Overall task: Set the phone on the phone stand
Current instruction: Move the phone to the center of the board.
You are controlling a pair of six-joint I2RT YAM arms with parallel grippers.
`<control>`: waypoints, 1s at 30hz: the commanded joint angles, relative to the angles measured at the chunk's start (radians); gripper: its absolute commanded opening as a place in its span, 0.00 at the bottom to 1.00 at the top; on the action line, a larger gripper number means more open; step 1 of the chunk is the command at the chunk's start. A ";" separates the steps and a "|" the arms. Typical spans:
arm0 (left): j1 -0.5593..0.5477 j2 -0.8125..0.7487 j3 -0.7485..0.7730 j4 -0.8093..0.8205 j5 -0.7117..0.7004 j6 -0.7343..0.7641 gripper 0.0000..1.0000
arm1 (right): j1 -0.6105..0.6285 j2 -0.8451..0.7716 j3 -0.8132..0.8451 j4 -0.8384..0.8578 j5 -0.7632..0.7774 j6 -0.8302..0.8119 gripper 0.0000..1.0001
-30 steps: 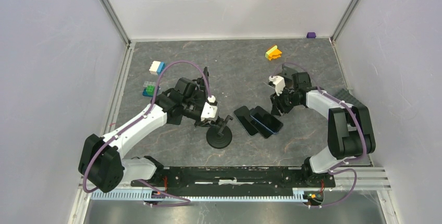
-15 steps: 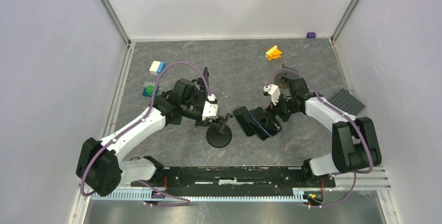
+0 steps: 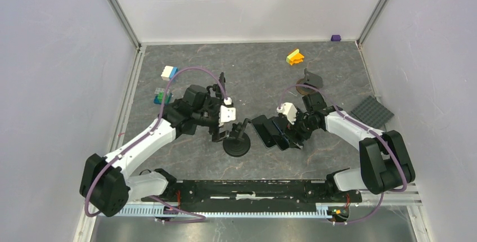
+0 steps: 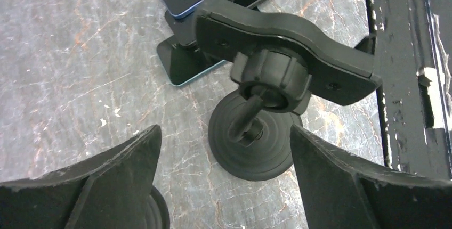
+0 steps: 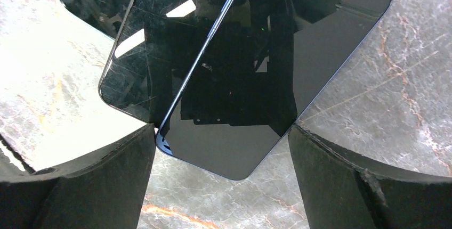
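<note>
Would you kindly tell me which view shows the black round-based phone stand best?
The left wrist view: the black round-based phone stand fills the frame, its base, ball joint and cradle plate clear. The top external view shows it small, from above. The right wrist view shows only overlapping dark phones.

The fingers [image 5: 74,186] of the right gripper [image 5: 222,129] are matt black with coarse, chipped-looking edges. Between them the phone [image 5: 250,96] shows a glossy dark glass face with a smooth bluish rim, while the second phone [image 5: 141,64] just under it is equally glossy but finely scratched. Between the equally dull black fingers [image 4: 346,186] of the left gripper [image 4: 224,129], the phone stand [image 4: 277,64] looks like matt black plastic, its cradle smooth, its knob ribbed, its round base finely grooved. Beneath both grippers the table top [image 4: 80,80] is smooth and grey with a marble pattern, veined white and rust, faintly shiny.
</note>
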 commanded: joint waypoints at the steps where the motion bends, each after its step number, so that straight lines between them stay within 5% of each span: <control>1: 0.011 -0.080 0.020 0.038 -0.073 -0.056 0.98 | 0.002 0.003 -0.019 0.044 0.104 -0.015 0.98; 6: 0.023 -0.122 0.118 -0.012 -0.158 -0.146 1.00 | 0.005 0.023 -0.011 0.060 0.097 0.007 0.98; 11: 0.017 -0.171 0.263 -0.144 -0.148 -0.238 1.00 | 0.004 0.016 -0.011 0.067 0.160 -0.006 0.86; 17: -0.148 -0.087 0.520 -0.327 -0.238 -0.368 0.97 | -0.010 0.010 -0.004 0.078 0.205 -0.012 0.76; 22: -0.217 -0.026 0.606 -0.228 -0.225 -0.578 0.97 | -0.056 0.014 -0.006 0.108 0.221 0.005 0.70; 30: -0.250 0.172 0.627 0.098 -0.204 -1.120 0.95 | -0.153 0.019 0.012 0.111 0.199 -0.012 0.62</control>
